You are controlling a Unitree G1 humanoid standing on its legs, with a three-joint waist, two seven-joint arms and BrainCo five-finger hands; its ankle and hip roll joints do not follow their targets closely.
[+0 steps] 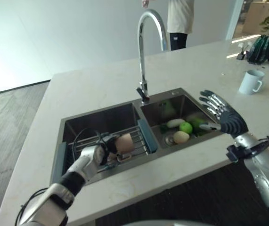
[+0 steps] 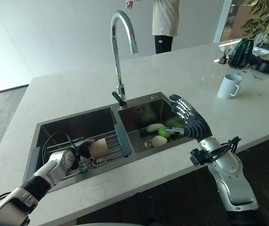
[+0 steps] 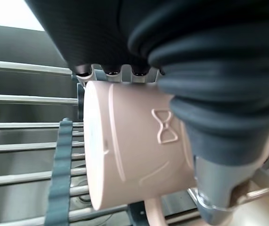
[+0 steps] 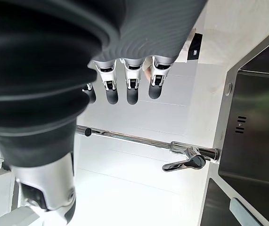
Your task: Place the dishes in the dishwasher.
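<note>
A pink cup (image 1: 126,142) with a small bow mark (image 3: 139,146) lies on its side within my open left hand (image 1: 105,143), not yet gripped, fingers on one side and thumb on the other. It rests on the wire rack (image 1: 141,139) that spans the left basin of the steel sink (image 1: 101,112). My right hand (image 1: 224,117) hovers open over the right edge of the right basin, its fingers (image 4: 130,89) straight and holding nothing. In that basin lie a pale long item (image 1: 175,123), a green apple (image 1: 186,127) and a yellowish round item (image 1: 181,137).
A tall curved faucet (image 1: 146,42) rises behind the divider between the basins. A white mug (image 1: 251,81) stands on the counter at the right, with a dark green object (image 1: 260,48) farther back. A person (image 1: 179,19) stands beyond the counter.
</note>
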